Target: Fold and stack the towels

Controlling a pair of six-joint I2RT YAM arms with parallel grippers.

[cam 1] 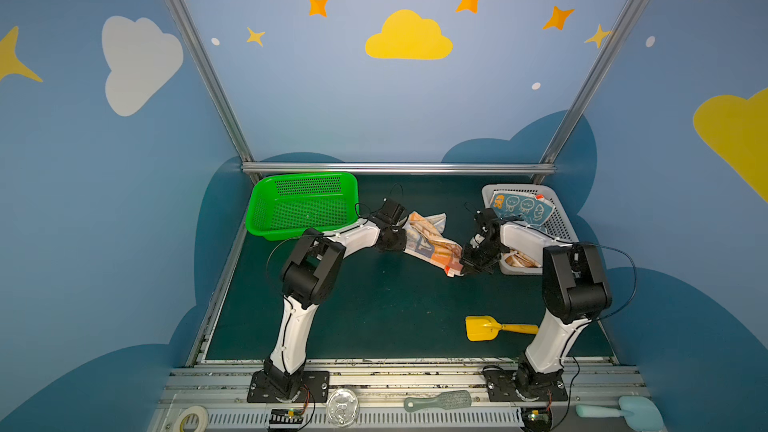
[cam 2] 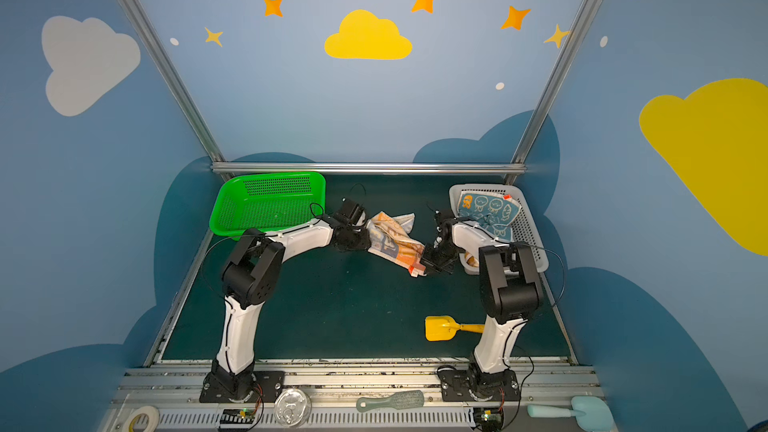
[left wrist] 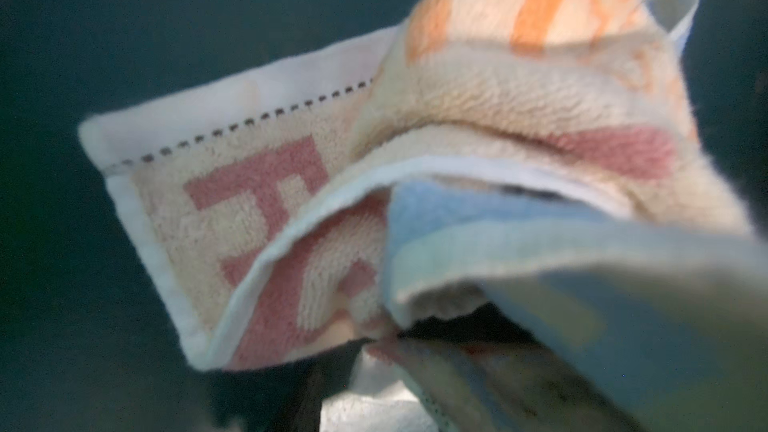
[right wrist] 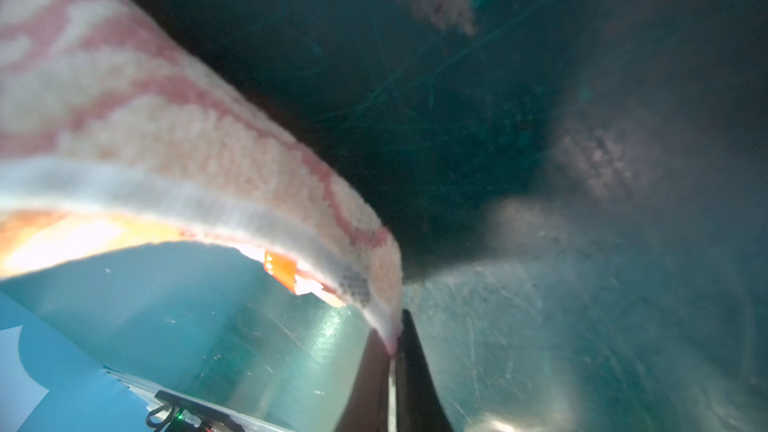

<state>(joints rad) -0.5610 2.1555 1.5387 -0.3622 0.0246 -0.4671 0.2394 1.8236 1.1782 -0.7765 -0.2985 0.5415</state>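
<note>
The bench (cam 1: 374, 317) carries 2 baskets at its far edge. The green basket (cam 1: 307, 184) on the left holds nothing and, in our judgement, is the drop point for the finished stack; the grey basket (cam 1: 559, 222) on the right serves as the supply. The orange-and-cream towel (cam 1: 432, 243) hangs between the 2 arms above mid-bench, bunched and sagging rather than flat. We judge that it is to be held at 2 ends so that it can be pulled taut and spread before folding. The blue towel (cam 1: 521, 207) lies unfolded on top inside the grey basket. The right gripper (cam 1: 467, 265) has its fingers (right wrist: 415, 367) pressed together on the hem at 1 corner, just beside the red tag (right wrist: 282, 270). The left gripper (cam 1: 405, 238) meets the opposite end. Loose cloth covers its fingers in the left wrist view and its own wrist hides them in both top views, so we cannot tell whether they pinch the towel or stand spread. The right arm covers the near part of the grey basket; a cream-and-orange cloth (cam 1: 517, 260) shows there, too little to identify.
</note>
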